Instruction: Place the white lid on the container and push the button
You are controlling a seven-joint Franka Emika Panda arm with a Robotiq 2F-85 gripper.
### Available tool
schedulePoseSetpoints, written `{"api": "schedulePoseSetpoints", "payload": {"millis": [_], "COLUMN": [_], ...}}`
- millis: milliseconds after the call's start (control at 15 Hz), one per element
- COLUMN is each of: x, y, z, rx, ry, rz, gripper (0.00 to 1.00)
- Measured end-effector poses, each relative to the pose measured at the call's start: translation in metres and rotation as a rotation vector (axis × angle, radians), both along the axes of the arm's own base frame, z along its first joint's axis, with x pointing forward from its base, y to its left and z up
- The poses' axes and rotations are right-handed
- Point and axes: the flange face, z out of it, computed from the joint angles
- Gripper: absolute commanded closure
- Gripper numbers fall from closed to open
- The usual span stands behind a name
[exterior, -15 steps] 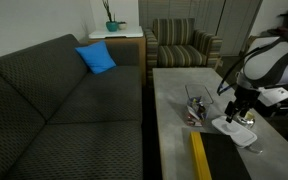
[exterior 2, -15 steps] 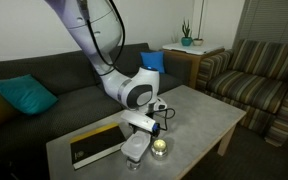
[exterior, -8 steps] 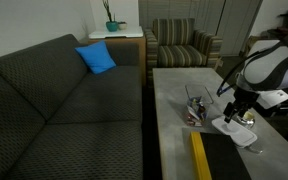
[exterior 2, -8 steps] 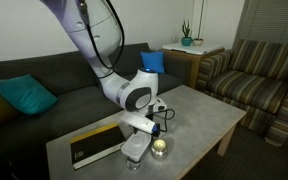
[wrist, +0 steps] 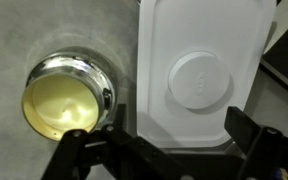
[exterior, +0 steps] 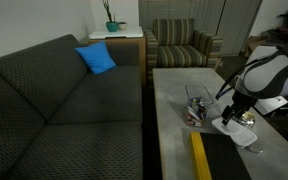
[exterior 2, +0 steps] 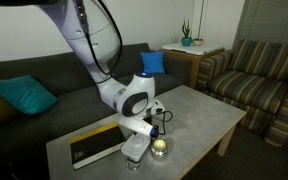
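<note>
The white lid (wrist: 199,70) lies flat on the grey table, with a round raised disc in its middle. It also shows in both exterior views (exterior: 236,129) (exterior 2: 134,149). My gripper (wrist: 179,135) hangs low over the lid's near end, open, with one finger on each side of the lid's edge. It shows above the lid in both exterior views (exterior: 230,117) (exterior 2: 136,133). The clear container (exterior: 194,108), with dark wire parts and reddish bits, stands apart from the lid; in the other exterior view (exterior 2: 164,112) the arm partly hides it.
A small round yellowish tin (wrist: 64,95) sits right beside the lid, also visible in an exterior view (exterior 2: 160,147). A black and yellow book (exterior 2: 94,143) lies near the table's end (exterior: 209,155). A dark sofa (exterior: 64,100) runs along the table.
The arm has sunk slightly toward the lid. The lid, tin and container have not moved.
</note>
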Motion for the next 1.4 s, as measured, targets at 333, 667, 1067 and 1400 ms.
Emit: {"api": "schedulePoseSetpoints", "payload": {"millis": [333,667,1067,1400], "x": [-0.008,-0.011,-0.016,-0.016], "y": [-0.003,0.002,0.016,0.015], "z": [-0.007,-0.009,-0.012,-0.012], "rx": [-0.023,-0.015,0.008,0.006], "ry": [-0.004,0.005,0.024,0.024], "rz": [0.011,0.018,0.026,0.025], "gripper": [0.00,0.00,0.00,0.04]}}
